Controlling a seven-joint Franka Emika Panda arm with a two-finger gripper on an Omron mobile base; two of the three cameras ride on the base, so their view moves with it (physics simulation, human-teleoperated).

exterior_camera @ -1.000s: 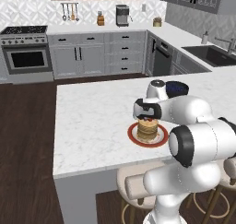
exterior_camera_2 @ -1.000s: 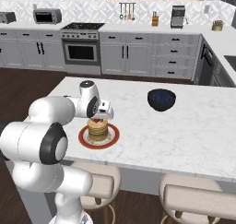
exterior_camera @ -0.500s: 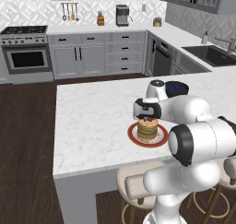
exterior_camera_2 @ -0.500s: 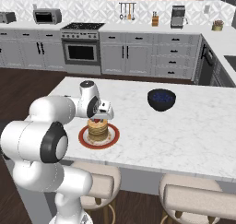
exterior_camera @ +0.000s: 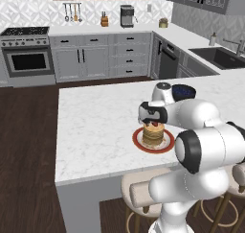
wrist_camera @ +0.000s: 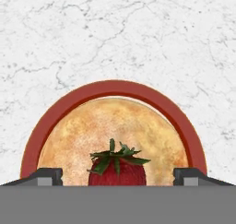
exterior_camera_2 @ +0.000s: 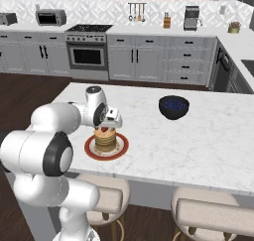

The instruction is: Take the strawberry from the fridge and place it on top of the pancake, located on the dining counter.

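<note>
Strawberry (wrist_camera: 117, 168) resting on the pancake (wrist_camera: 113, 140)

Looking along the hand, we see the gripper (wrist_camera: 118, 174) spread wide, fingertips (wrist_camera: 46, 176) clear of the berry; our base cameras add the dining counter (exterior_camera: 95, 126) and a dark bowl (exterior_camera_2: 173, 106).

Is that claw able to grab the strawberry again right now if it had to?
Probably yes: the gripper hangs open right above the strawberry on the pancake, a fingertip on each side and nothing between.

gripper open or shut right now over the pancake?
Open. In the hand view the fingertips stand wide apart, clear of the strawberry on the pancake; the gripper is not clamping it.
</note>
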